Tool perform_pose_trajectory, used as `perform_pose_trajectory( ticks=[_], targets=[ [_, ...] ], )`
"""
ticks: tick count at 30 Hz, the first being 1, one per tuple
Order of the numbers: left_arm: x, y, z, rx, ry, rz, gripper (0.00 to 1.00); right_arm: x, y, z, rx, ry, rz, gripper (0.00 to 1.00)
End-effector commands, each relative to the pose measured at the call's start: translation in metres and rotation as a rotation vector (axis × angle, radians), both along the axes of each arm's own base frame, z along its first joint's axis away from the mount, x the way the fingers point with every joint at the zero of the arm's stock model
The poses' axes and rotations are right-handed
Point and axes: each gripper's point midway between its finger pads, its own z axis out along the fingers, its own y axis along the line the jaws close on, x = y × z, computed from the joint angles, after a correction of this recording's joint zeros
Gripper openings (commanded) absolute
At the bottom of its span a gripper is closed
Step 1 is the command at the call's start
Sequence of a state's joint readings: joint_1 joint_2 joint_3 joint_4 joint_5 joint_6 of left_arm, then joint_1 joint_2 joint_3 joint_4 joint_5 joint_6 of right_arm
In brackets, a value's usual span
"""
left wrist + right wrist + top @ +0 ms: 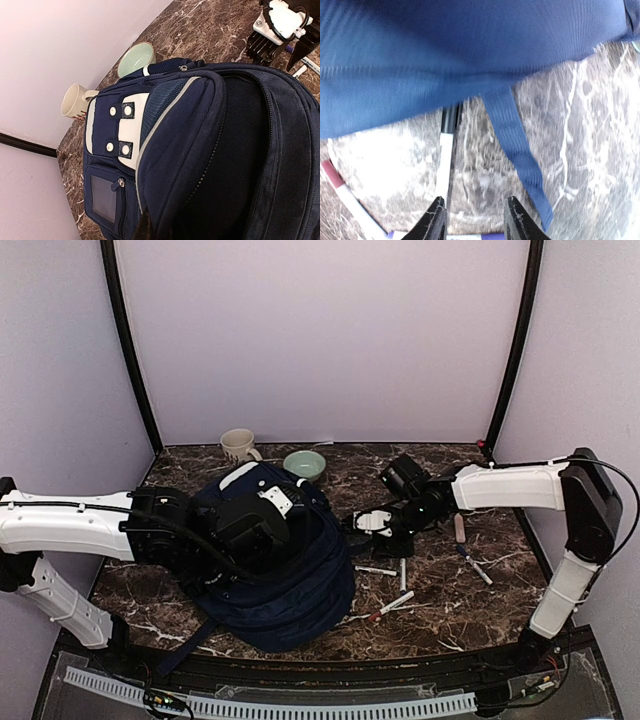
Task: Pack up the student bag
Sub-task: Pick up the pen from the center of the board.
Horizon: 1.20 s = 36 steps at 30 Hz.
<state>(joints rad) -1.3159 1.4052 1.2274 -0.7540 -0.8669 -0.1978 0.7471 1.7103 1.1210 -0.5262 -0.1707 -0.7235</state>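
Cream mug (238, 445) beside green bowl (304, 464) — pens (403, 575) strewn on marble table (450, 612).

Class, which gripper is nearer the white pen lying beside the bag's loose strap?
Right. The right gripper hovers directly above the white pen, fingers open. The left gripper sits on top of the student bag, with the bag's bulk between it and the pen.

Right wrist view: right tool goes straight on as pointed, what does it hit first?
Likely the student bag side; marker sits left of the line, strap right. Depth unclear; tabletop possible.
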Motion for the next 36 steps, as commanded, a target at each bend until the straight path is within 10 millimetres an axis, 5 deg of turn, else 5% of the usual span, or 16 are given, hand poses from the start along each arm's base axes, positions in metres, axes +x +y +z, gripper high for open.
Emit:
perform_pose_trajectory(
  ticks=[1,21,36],
  targets=[
    [0.007,0.005,0.041,-0.161,-0.1,0.059,0.0,-0.006,0.015,-0.003,0.028,0.092,0.026,0.39],
    [0.006,0.006,0.035,-0.192,-0.073,0.064,0.0,-0.012,0.001,-0.055,-0.104,0.196,-0.01,0.35],
    [0.006,0.004,0.031,-0.184,-0.064,0.058,0.0,0.002,-0.021,-0.067,-0.199,0.211,-0.11,0.11]
  ],
)
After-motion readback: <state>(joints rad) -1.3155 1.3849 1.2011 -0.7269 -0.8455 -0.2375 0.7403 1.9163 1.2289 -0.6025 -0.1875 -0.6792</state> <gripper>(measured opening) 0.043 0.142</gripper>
